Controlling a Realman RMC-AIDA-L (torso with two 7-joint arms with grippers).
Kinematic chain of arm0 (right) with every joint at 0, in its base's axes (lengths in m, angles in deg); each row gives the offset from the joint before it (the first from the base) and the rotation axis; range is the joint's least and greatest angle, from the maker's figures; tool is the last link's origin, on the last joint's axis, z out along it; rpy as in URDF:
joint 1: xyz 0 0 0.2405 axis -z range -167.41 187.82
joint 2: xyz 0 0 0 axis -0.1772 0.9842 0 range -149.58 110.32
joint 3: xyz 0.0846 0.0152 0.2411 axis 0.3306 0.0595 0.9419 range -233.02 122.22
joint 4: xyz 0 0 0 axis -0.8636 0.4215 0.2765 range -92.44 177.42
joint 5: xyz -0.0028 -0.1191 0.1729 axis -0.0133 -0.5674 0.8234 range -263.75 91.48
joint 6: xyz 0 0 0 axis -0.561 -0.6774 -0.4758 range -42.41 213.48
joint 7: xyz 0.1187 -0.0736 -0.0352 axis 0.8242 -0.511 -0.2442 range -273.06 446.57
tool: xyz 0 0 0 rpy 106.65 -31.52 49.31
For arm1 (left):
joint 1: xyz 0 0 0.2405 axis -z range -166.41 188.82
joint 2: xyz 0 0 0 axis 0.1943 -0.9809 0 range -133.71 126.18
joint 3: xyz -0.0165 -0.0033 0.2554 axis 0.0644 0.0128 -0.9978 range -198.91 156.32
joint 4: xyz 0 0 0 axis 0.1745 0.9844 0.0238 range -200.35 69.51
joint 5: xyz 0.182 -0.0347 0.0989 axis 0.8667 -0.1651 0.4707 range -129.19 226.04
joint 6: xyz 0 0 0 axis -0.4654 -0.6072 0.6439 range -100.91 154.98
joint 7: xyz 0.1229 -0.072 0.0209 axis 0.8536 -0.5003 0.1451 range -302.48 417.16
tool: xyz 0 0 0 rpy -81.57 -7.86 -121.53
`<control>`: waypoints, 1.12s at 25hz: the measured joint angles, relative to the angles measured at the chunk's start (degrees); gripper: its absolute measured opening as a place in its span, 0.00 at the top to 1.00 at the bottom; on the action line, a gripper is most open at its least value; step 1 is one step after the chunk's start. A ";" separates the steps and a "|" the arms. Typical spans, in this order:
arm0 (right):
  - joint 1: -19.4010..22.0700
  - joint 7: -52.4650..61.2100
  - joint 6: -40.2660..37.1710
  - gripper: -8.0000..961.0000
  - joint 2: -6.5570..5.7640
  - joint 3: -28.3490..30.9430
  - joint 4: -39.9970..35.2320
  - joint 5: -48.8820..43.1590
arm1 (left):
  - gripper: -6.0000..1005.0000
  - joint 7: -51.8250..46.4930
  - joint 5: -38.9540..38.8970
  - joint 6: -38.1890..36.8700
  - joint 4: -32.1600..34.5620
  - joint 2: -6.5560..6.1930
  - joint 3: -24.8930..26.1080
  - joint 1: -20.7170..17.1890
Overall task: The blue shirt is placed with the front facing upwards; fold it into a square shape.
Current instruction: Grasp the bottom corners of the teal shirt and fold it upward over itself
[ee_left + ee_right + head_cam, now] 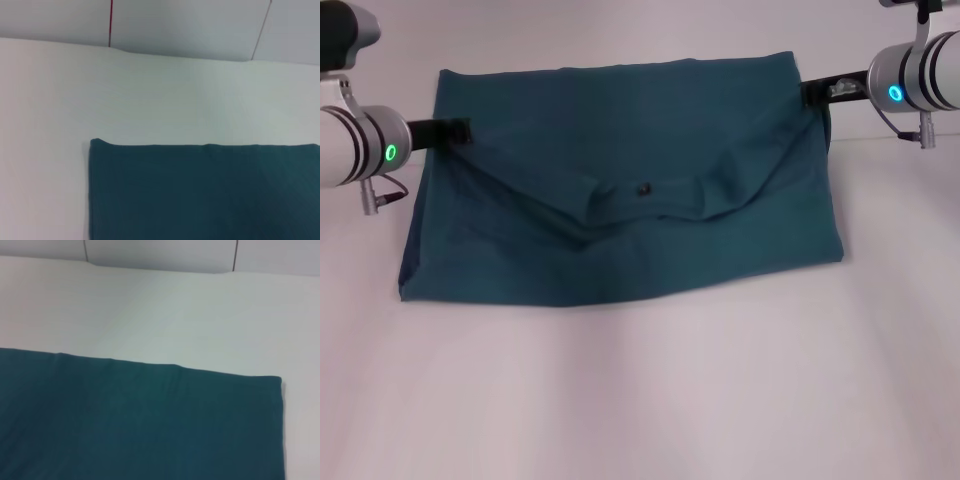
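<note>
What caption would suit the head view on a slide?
Blue shirt, folded into a wide rectangle on the white table, with the left gripper and right gripper at its far corners.

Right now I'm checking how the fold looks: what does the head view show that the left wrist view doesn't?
Only the head view shows the collar with its dark label, the whole folded outline, and the left tool and right tool at the far corners. Only the left wrist view shows a red line on the wall. Both show the blue shirt on the white table.
</note>
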 joint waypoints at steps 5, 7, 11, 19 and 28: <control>-0.27 -0.36 1.38 0.99 0.20 -1.15 1.78 -0.76 | 0.91 1.73 0.00 0.50 -0.46 0.50 -0.34 0.31; -0.29 -0.55 2.25 0.99 0.54 -2.44 2.95 -1.24 | 0.90 3.54 0.00 0.91 -0.54 1.16 -0.36 0.35; 0.03 -0.39 5.00 0.99 2.10 -4.48 4.30 -4.47 | 0.89 7.89 -0.01 2.90 -1.23 2.71 -0.39 0.25; 0.31 -0.02 6.42 0.99 3.10 -4.61 4.50 -7.38 | 0.87 9.29 -0.01 4.73 -2.63 3.37 -0.38 0.19; 0.18 -0.53 6.90 0.97 3.73 -5.82 4.13 -7.47 | 0.84 10.04 -0.01 4.73 -2.63 3.73 -0.47 -0.16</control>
